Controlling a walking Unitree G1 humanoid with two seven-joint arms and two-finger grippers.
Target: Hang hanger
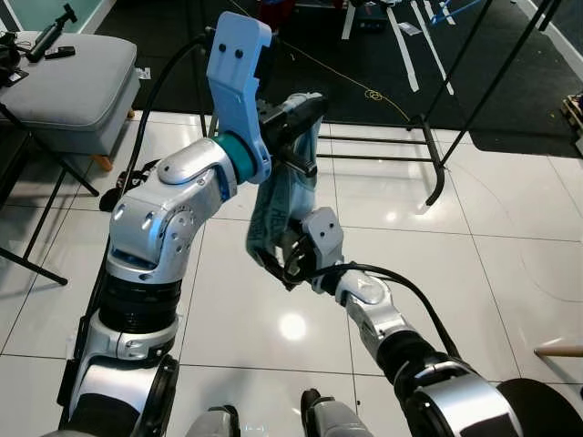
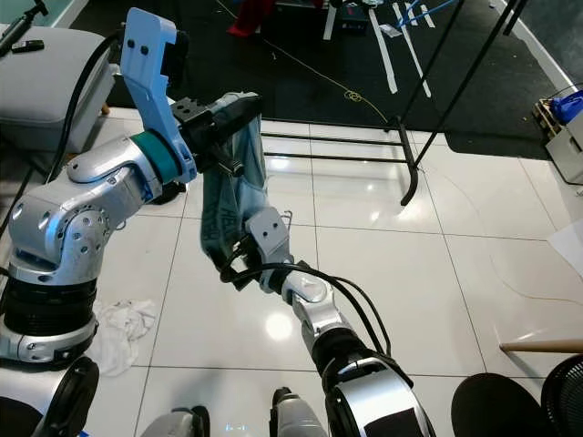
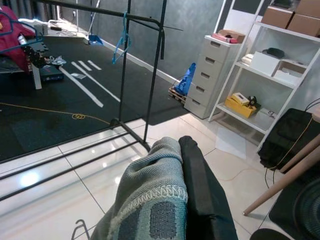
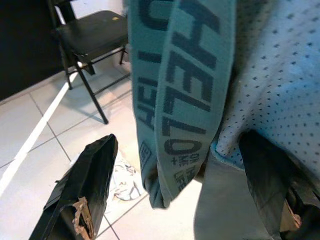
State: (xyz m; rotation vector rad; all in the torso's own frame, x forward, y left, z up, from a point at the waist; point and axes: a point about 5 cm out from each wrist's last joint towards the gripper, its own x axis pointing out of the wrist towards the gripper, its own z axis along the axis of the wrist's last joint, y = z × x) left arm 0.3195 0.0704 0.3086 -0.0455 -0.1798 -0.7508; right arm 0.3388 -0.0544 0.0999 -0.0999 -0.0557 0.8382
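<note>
Step in hand: garment transfer, not yet hanging. Your left pincer [image 2: 223, 114] is clamped on the top of a teal knit garment [image 2: 232, 196]; your right pincer [image 2: 239, 264], fingers parted, sits at its lower band. Next: carry it to the far clothes rack [image 3: 145, 22].

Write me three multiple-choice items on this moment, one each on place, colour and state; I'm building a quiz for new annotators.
1. Where is the garment?
A. hanging between both grippers
B. on the clothes rack
C. on the floor

2. What colour is the garment?
A. red
B. grey-teal
C. yellow

3. What is the left gripper doing?
A. hanging idle
B. gripping the rack
C. clamping the garment's top

Key: 1 A, the right gripper meets its lower end; 2 B, both eye views show it; 3 C, the fabric bunches at its fingers.
</note>
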